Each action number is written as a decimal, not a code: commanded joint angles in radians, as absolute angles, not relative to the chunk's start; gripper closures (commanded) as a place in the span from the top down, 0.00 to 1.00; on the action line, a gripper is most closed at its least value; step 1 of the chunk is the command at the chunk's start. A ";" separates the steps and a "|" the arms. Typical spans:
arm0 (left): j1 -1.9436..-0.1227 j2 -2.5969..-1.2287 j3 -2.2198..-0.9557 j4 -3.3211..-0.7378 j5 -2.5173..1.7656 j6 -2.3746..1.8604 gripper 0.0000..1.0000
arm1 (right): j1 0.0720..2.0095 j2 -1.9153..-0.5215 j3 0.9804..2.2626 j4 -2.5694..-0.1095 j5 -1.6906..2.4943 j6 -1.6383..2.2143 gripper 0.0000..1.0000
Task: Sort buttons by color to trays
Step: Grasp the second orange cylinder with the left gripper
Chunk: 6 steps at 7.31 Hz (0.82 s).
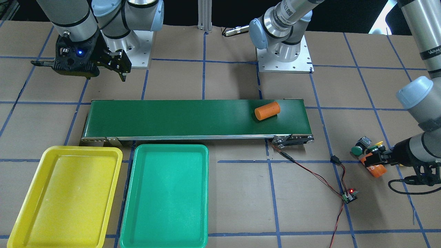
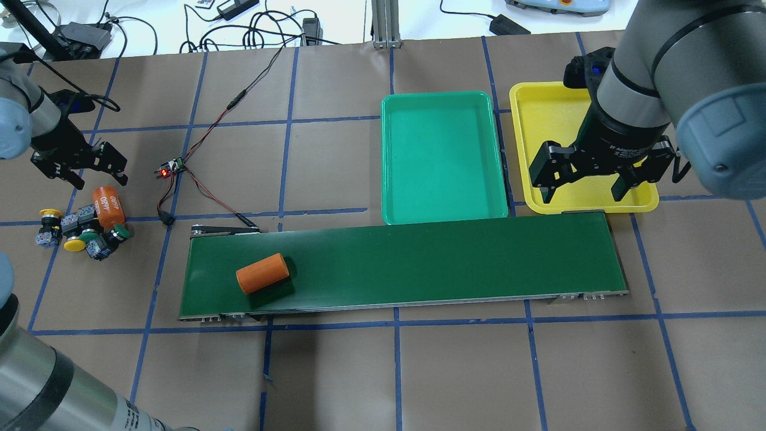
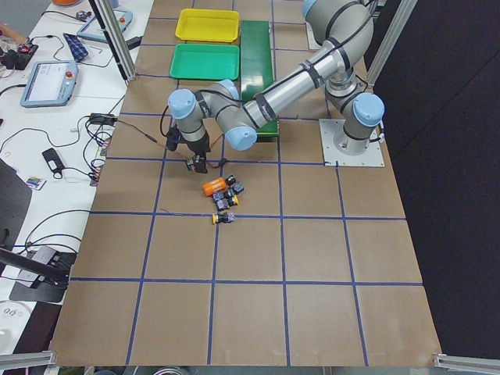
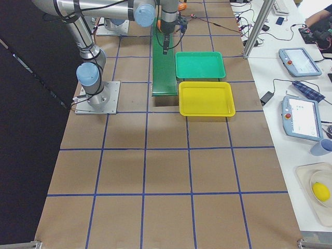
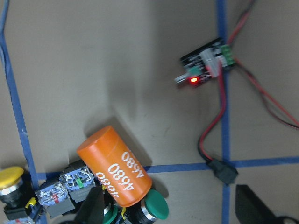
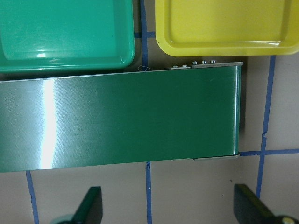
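Four buttons sit in a cluster on the paper at the table's left: two yellow-capped (image 2: 49, 214) (image 2: 74, 244) and two green-capped (image 2: 121, 231) (image 2: 90, 237). The left wrist view shows one yellow cap (image 5: 10, 176) and two green caps (image 5: 155, 208). My left gripper (image 2: 99, 178) is open and empty just beyond the cluster, over an orange cylinder marked 4680 (image 2: 108, 205). The green tray (image 2: 440, 155) and yellow tray (image 2: 538, 120) lie empty beyond the belt. My right gripper (image 2: 583, 194) is open and empty above the yellow tray's near edge and the belt's right end.
A long dark-green conveyor belt (image 2: 419, 263) crosses the middle of the table and carries a second orange cylinder (image 2: 263, 273) near its left end. A small controller board (image 2: 173, 167) with a red light and red-black wires lies between the buttons and the belt.
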State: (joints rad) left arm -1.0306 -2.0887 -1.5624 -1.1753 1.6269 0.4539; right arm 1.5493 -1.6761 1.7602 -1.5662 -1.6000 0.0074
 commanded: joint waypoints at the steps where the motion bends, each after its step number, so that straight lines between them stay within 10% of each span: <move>1: -0.991 -2.152 -1.583 -1.103 1.623 0.439 1.00 | 1.549 -1.672 1.759 -1.574 -1.586 0.008 1.00; 2: -0.991 -2.172 -1.585 -1.101 1.624 0.439 0.97 | 1.549 -1.658 1.759 -1.571 -1.592 0.008 1.00; 4: -1.006 -2.166 -1.578 -1.109 1.621 0.436 0.10 | 1.549 -1.657 1.759 -1.568 -1.586 0.002 1.00; 6: -1.011 -2.145 -1.580 -1.123 1.611 0.434 0.00 | 1.549 -1.658 1.773 -1.437 -1.589 0.005 1.00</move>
State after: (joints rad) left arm -1.0079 -2.1548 -1.5795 -1.1157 1.6191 0.4350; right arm 1.5493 -1.6587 1.7646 -1.5208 -1.5912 0.0040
